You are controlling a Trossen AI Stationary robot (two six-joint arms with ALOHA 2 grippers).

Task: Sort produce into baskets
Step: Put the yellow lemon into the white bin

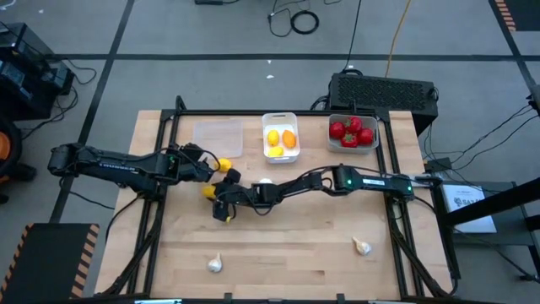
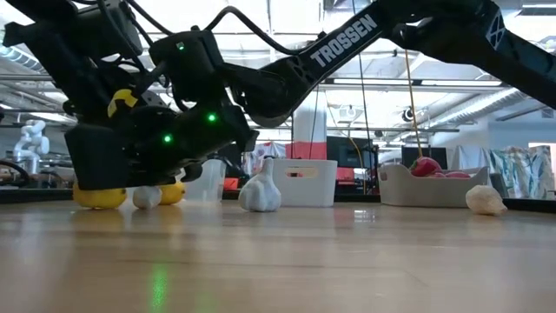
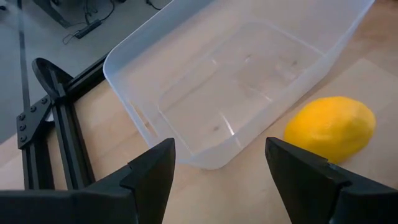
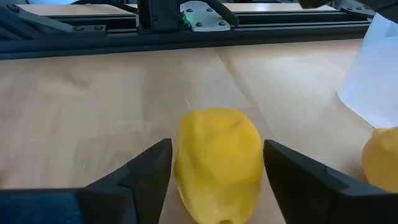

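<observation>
Yellow lemons on pale wood, both arms reaching in

Left gripper [image 3: 217,171] gapes empty over the clear tray [image 1: 218,138], one lemon [image 3: 330,128] just beside it; right gripper [image 4: 217,171] straddles another lemon [image 4: 217,163], jaws wide, not yet closed; right arm nearer.

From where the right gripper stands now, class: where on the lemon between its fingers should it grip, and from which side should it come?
Grip the lemon across its rounded middle, its narrowest span. The right gripper is open, one finger on each flank, the lemon's long axis pointing away from the wrist. Likely best to ease forward low over the table and then close; the tapered ends would probably slip.
</observation>
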